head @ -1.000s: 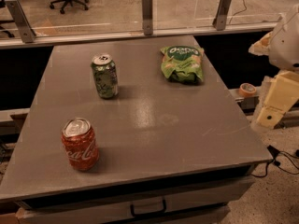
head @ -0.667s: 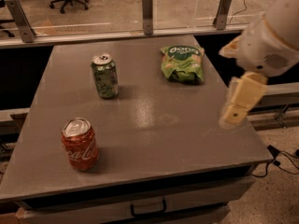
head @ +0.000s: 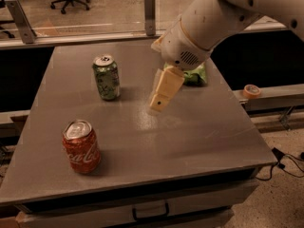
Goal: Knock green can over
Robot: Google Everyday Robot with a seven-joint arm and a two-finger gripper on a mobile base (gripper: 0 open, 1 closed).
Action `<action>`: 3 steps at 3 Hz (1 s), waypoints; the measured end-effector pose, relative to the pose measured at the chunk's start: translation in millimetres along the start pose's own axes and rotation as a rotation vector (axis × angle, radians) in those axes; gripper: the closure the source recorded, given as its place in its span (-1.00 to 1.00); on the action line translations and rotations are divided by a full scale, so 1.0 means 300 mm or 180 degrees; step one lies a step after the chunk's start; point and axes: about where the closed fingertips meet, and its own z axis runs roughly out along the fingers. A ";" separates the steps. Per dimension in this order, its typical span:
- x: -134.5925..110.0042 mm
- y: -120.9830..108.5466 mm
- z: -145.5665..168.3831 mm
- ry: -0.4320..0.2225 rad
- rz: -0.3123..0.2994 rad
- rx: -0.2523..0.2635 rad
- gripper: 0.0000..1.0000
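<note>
The green can point(head: 106, 77) stands upright on the grey table point(head: 190, 132), at the back left, with its silver top and pull tab showing. My gripper point(head: 160, 99) hangs over the middle of the table, to the right of the green can and clear of it by about a can's width. The white arm point(head: 209, 18) reaches in from the upper right. Nothing is in the gripper.
A red Coca-Cola can point(head: 81, 147) stands upright at the front left. A green snack bag point(head: 197, 75) lies at the back right, mostly hidden behind the arm. A roll of tape point(head: 251, 90) sits on a ledge to the right. A rail with posts point(head: 149, 6) runs behind the table.
The arm has swung in from the right edge of the table towards the left, bringing the gripper over the table's middle and close to the green can. The cans have not moved.
</note>
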 end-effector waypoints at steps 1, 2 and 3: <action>0.000 0.000 0.000 0.0000 0.0000 0.0000 -1.00; -0.012 -0.021 0.036 -0.0074 0.0035 0.0087 -1.00; -0.054 -0.088 0.139 -0.0293 0.0084 0.0196 -1.00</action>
